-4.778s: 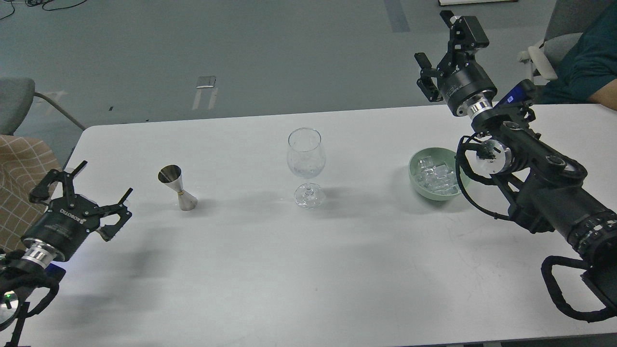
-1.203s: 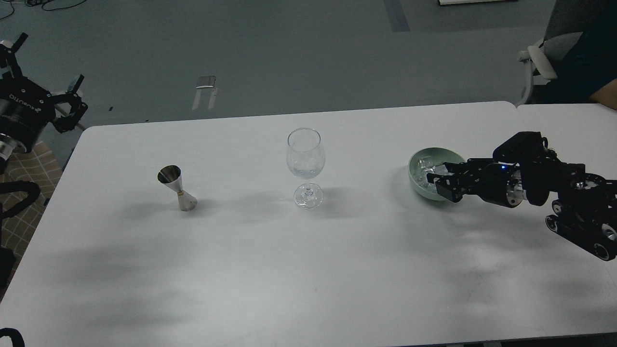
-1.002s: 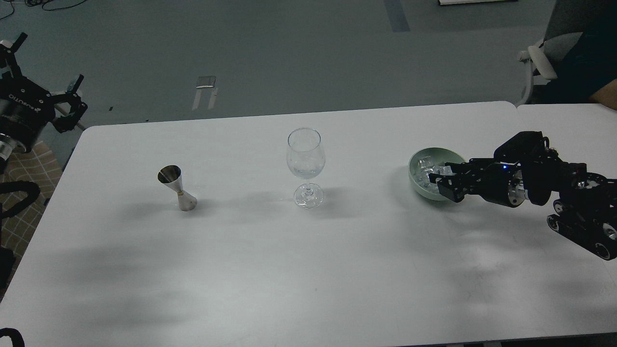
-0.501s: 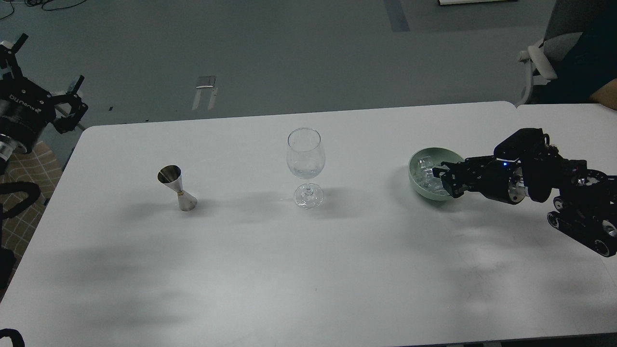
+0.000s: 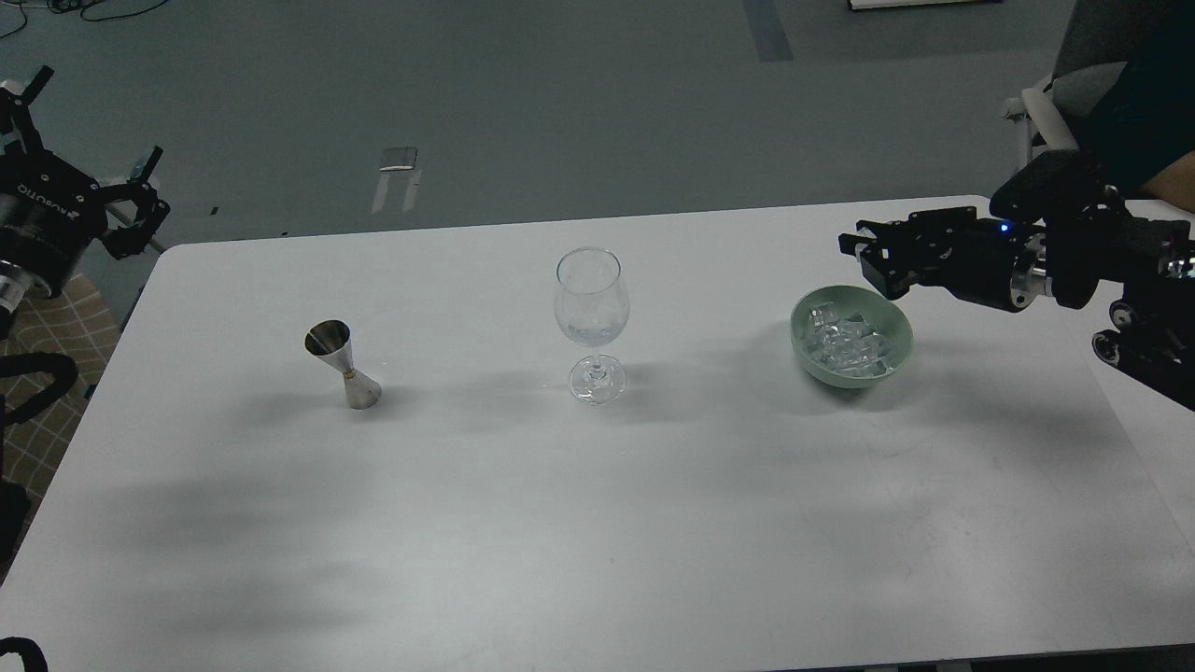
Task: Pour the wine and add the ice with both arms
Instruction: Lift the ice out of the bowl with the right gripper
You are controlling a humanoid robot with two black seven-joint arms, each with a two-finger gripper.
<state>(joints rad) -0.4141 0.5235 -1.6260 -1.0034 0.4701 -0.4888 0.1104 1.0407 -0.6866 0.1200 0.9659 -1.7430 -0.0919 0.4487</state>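
Lab or office: white table [image 5: 560,523], grey floor [image 5: 523,103], office chair [image 5: 1050,112].

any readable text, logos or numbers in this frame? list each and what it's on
"ROBOTIQ": white lettering on the black cylindrical body of the left end effector, seen at a slant.
Right end effector: no lettering can be made out, only a small blue light behind it.
Steel hourglass-shaped jigger, clear stemmed wine glass, pale green ice bowl, white table: no text or markings show.
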